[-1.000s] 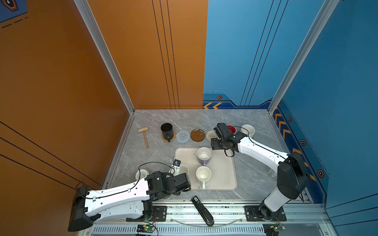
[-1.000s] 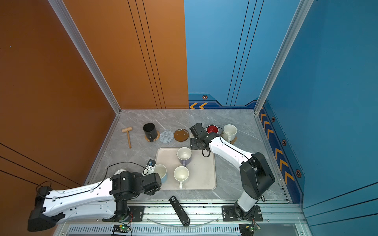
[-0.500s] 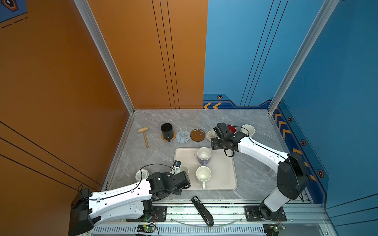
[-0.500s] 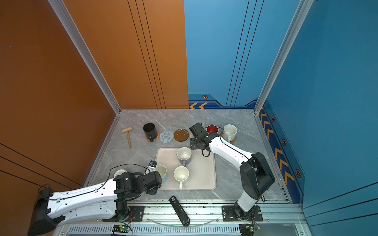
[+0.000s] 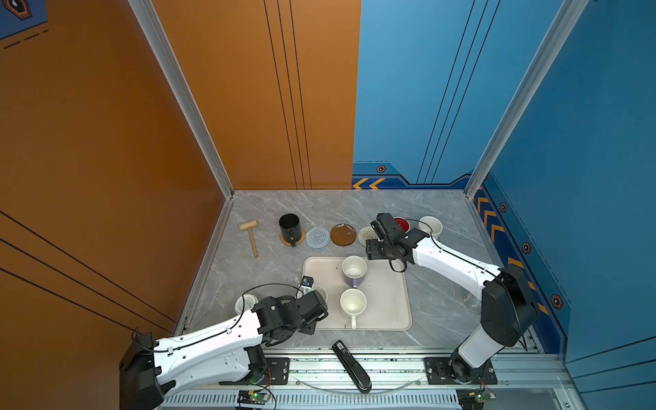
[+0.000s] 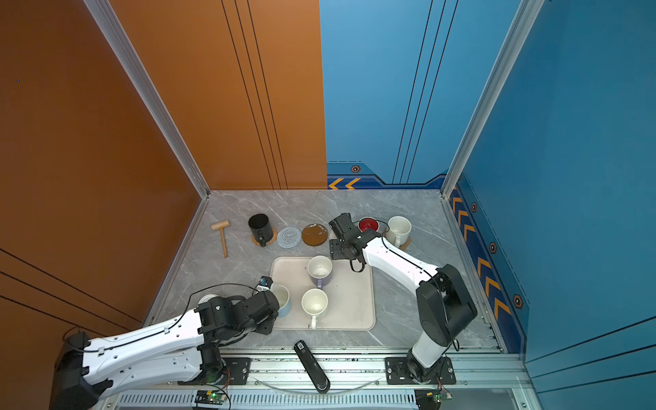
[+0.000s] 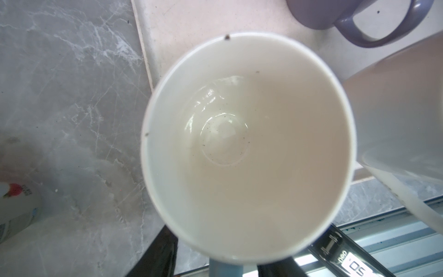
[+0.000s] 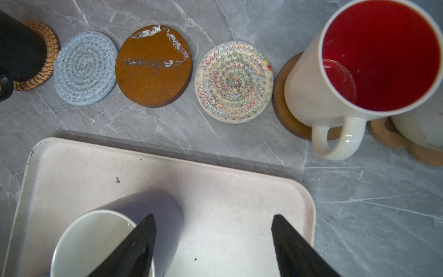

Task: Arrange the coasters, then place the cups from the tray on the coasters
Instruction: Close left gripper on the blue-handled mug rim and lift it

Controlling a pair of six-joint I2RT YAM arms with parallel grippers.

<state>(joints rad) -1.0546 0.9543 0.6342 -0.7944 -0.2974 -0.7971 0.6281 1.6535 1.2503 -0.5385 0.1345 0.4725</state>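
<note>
End effector on your right: jaws wide, nothing between them. Left end effector: down at the handle of the light blue mug; whether it is gripping, you can't tell.

Grey marble table carries everything, with the large cream-white rectangular tray near the front.

- **At the tray:** the lavender mug is just beside your right jaws. The plain white mug is nearer you, and the blue one is at the left edge.
- **Back row:**
  - black mug on the woven tan rattan coaster
  - grey crocheted coaster, bare
  - brown disc coaster, bare
  - white crocheted coaster, bare
  - white mug with red inside on the second brown disc
  - speckled cream mug on the brown paw-shaped coaster
</note>
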